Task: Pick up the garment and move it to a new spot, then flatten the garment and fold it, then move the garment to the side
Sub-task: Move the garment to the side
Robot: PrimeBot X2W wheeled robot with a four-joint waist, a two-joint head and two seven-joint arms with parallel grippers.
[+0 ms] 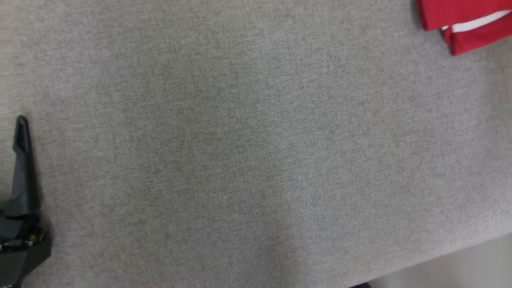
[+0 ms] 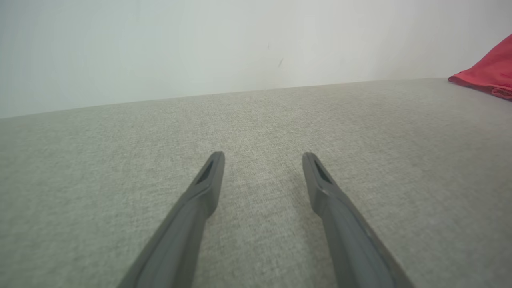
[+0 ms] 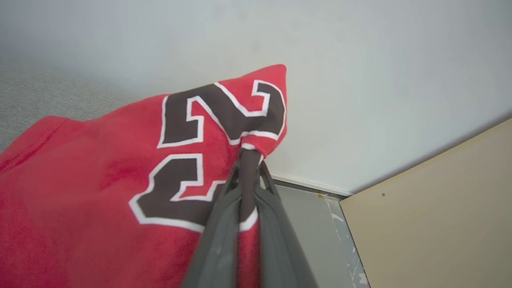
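Note:
The garment is a red jersey with dark numerals outlined in white. In the right wrist view my right gripper is shut on a bunched fold of it, and that corner rises off the grey surface. The head view has a red part of the garment with a white stripe at the top right corner. From the left wrist view the garment lies at the far right edge. My left gripper is open above bare grey cloth, well left of the garment, nothing between its fingers. One left finger stands at the head view's left edge.
A grey fabric-covered table spans the head view; its front edge runs along the lower right, pale floor beyond. A pale wall stands behind the table. In the right wrist view a beige panel and a strip of floor lie beyond the table.

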